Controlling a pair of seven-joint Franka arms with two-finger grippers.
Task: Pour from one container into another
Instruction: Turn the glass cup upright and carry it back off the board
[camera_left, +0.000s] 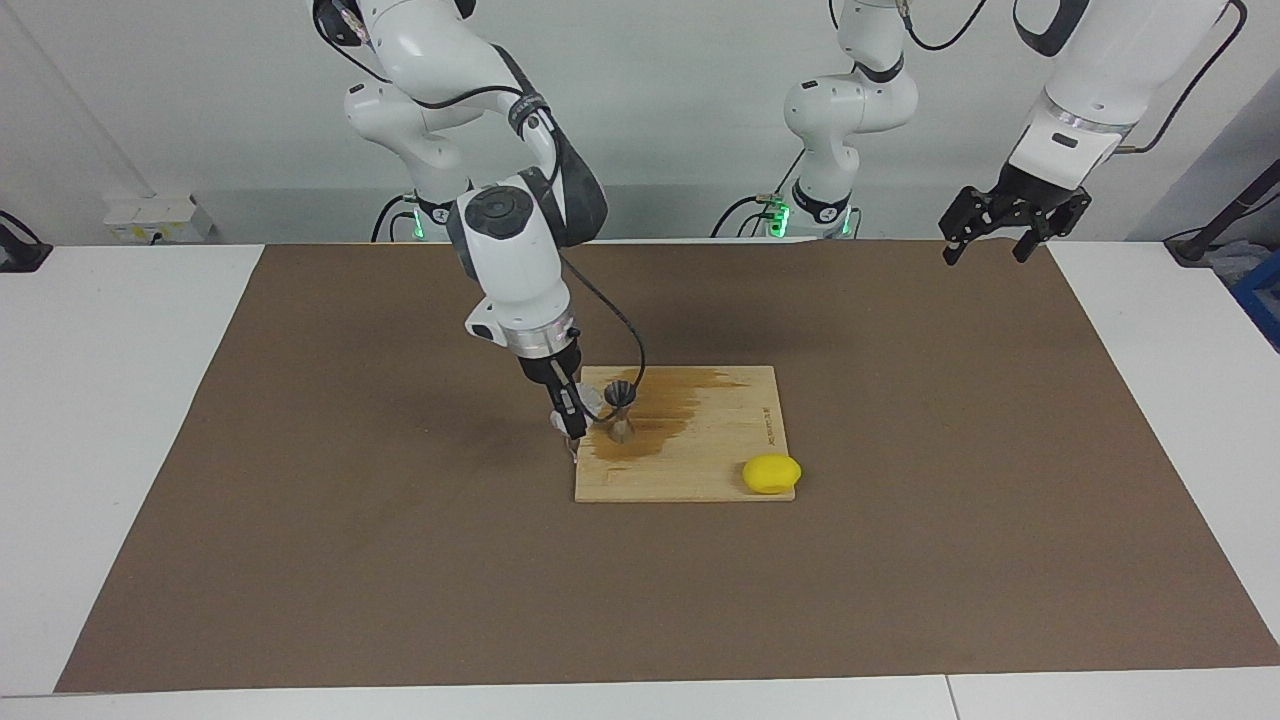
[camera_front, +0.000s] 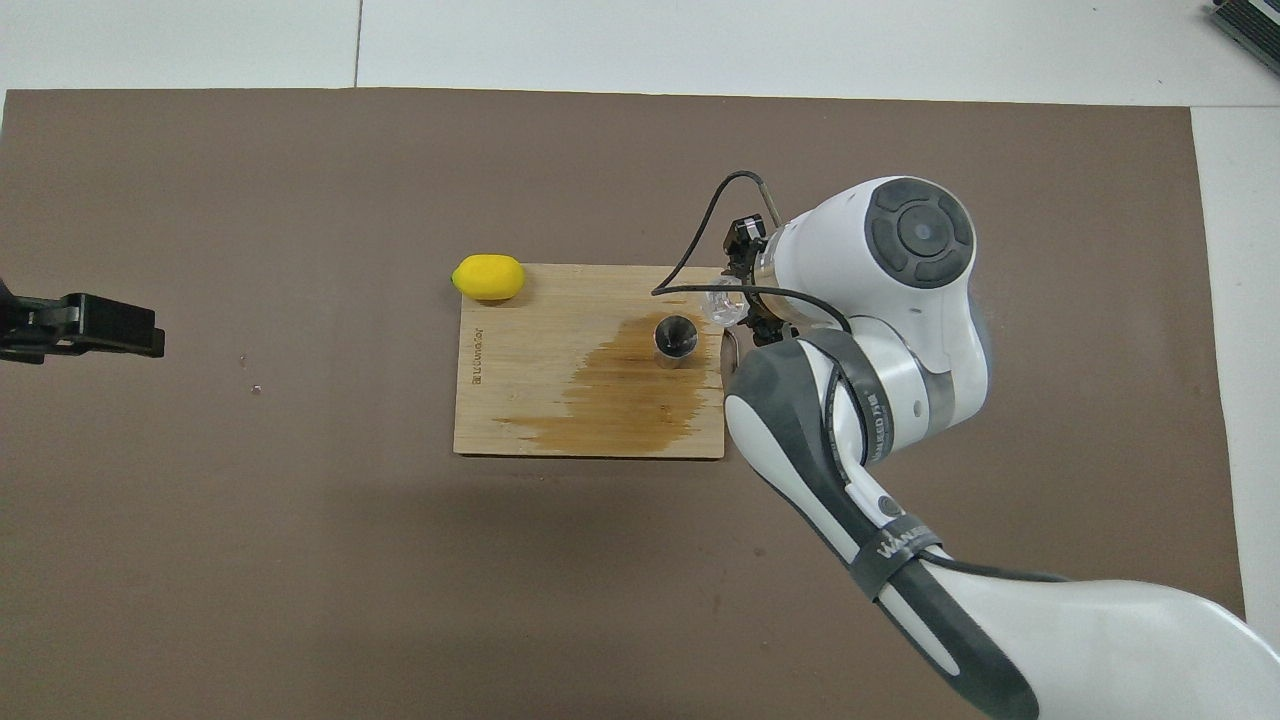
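Right gripper (camera_left: 572, 425) grips the small clear faceted glass cup (camera_left: 590, 403) beside the hourglass steel jigger (camera_left: 620, 411); overtilting could spill more onto the stained wooden board (camera_left: 700, 470). Left gripper (camera_left: 1008, 238) waits open.

We're looking at a white desk (camera_left: 130, 420) with a big brown mat (camera_left: 400, 560) spread over most of it, reaching nearly to the edges. We see a plain pale wall (camera_left: 680, 90) along the robots' edge, evenly lit. A white socket box (camera_left: 155, 218) sits at the wall near one corner, and something blue (camera_left: 1262, 290) pokes in at the other end.
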